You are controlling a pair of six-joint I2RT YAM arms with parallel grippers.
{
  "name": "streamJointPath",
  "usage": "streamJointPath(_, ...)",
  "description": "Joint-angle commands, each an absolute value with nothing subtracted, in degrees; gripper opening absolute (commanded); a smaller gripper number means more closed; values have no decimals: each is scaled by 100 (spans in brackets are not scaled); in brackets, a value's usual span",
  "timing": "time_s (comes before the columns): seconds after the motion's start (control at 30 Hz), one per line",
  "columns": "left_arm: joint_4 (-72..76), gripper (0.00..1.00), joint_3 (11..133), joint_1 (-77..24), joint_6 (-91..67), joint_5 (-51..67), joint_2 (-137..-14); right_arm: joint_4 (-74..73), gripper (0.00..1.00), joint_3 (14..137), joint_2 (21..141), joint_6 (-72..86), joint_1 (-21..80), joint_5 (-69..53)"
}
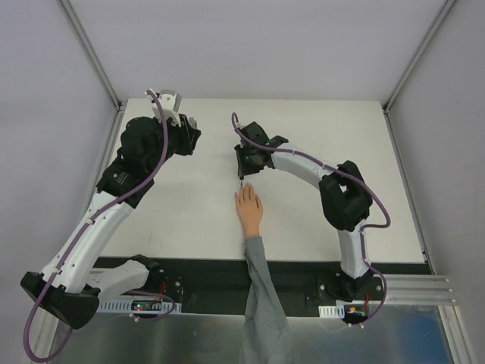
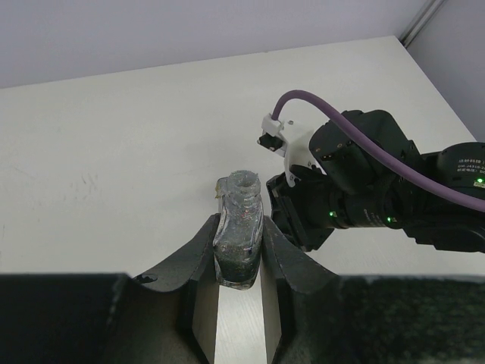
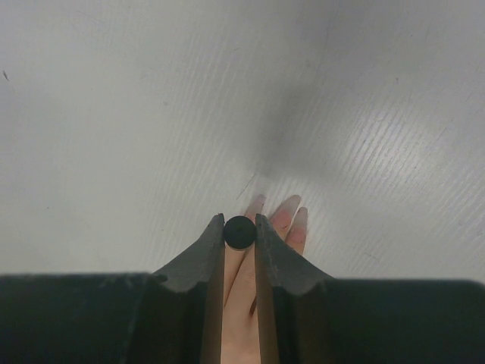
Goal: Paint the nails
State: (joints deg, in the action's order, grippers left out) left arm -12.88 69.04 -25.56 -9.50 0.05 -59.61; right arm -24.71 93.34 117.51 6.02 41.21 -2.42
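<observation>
The peach mannequin hand (image 1: 248, 208) lies flat on the white table with its grey sleeve (image 1: 261, 303) trailing towards the near edge. Its nails (image 3: 291, 205) are clearly distinct from the skin. My right gripper (image 1: 242, 176) hovers just beyond the fingertips, shut on a black round brush cap (image 3: 239, 233), with the fingers of the hand (image 3: 284, 220) showing underneath. My left gripper (image 2: 240, 224) is off to the left, shut on a small dark glittery bottle (image 2: 241, 199) that stands upright with its neck uncapped.
The right arm's wrist (image 2: 356, 189) and its purple cable (image 2: 303, 98) sit close to the right of the bottle. Metal frame posts (image 1: 95, 53) rise at the table's back corners. Both arm bases stand on the black strip (image 1: 212, 277) at the near edge.
</observation>
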Motion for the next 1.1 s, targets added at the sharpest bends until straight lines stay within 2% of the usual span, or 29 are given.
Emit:
streamJointPath(0.0, -1116, 0, 7154, -2584, -844, 150, -5950, -2566, 0, 9589, 11786, 677, 4104, -316)
streamJointPath(1.07, -1160, 0, 7137, -2584, -888, 158, -5933, -2672, 0, 9800, 12076, 765, 4034, -308)
